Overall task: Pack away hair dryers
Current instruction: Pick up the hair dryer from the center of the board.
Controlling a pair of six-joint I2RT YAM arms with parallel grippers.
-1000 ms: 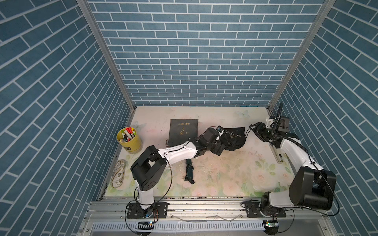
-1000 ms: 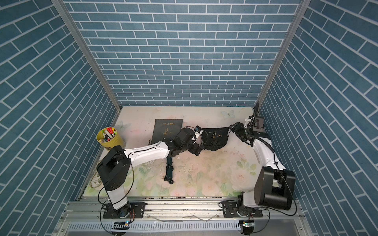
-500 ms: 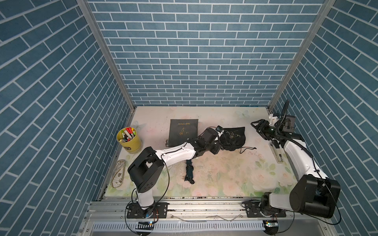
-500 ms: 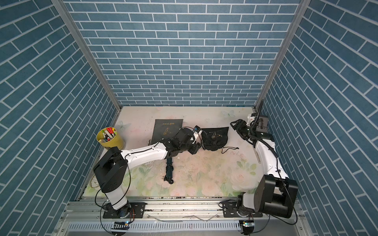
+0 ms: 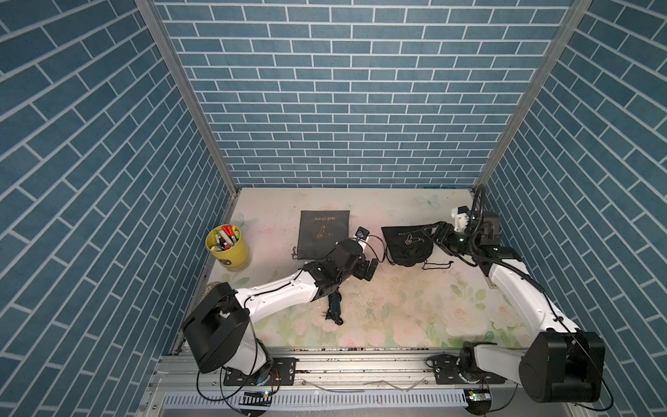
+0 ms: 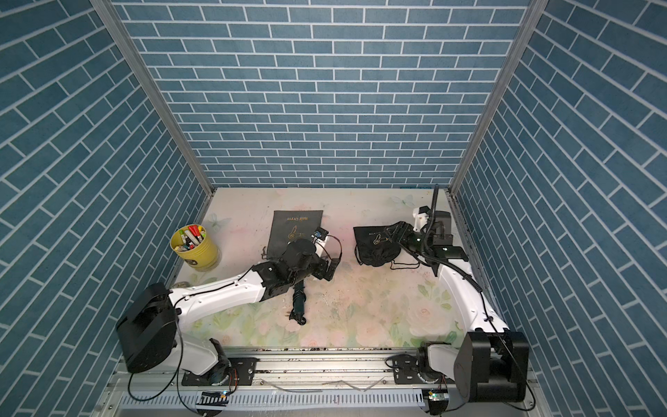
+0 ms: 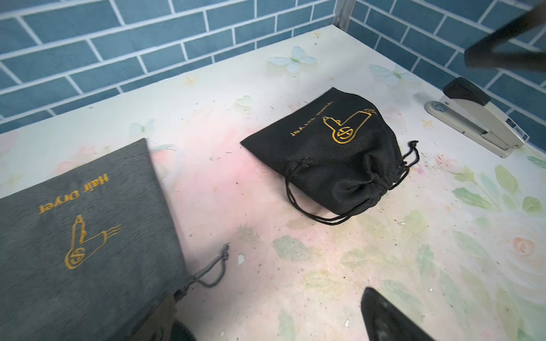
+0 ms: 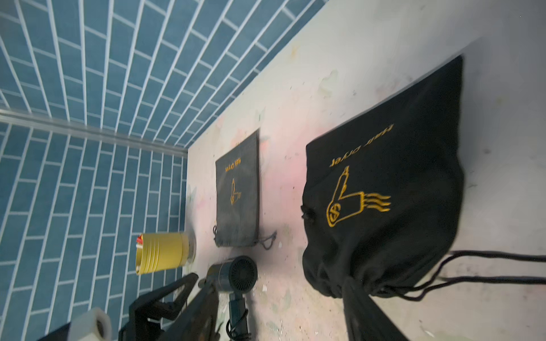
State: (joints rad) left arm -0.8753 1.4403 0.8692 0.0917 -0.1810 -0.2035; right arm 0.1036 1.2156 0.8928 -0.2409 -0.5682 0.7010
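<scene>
A dark teal hair dryer (image 5: 335, 310) (image 6: 299, 299) lies on the table with its coiled black cord, its head partly under my left arm; the right wrist view shows its grille (image 8: 236, 274). My left gripper (image 5: 365, 269) (image 7: 274, 321) hovers open over bare table between the flat grey pouch (image 5: 323, 231) (image 7: 82, 230) and the bulging black pouch (image 5: 408, 245) (image 7: 334, 153). The black pouch's mouth is gathered and its drawstrings trail on the table. My right gripper (image 5: 435, 234) (image 8: 277, 307) is open beside that pouch's right edge, one finger (image 8: 363, 313) in front of the gathered mouth.
A yellow cup (image 5: 228, 247) of markers stands near the left wall. A grey stapler (image 7: 478, 118) lies by the right wall, close to my right arm. Blue brick walls close in the table on three sides.
My left gripper drew back from the black pouch toward the front left. My right gripper moved left toward the pouch's edge. The drawstring now lies slack on the table.
</scene>
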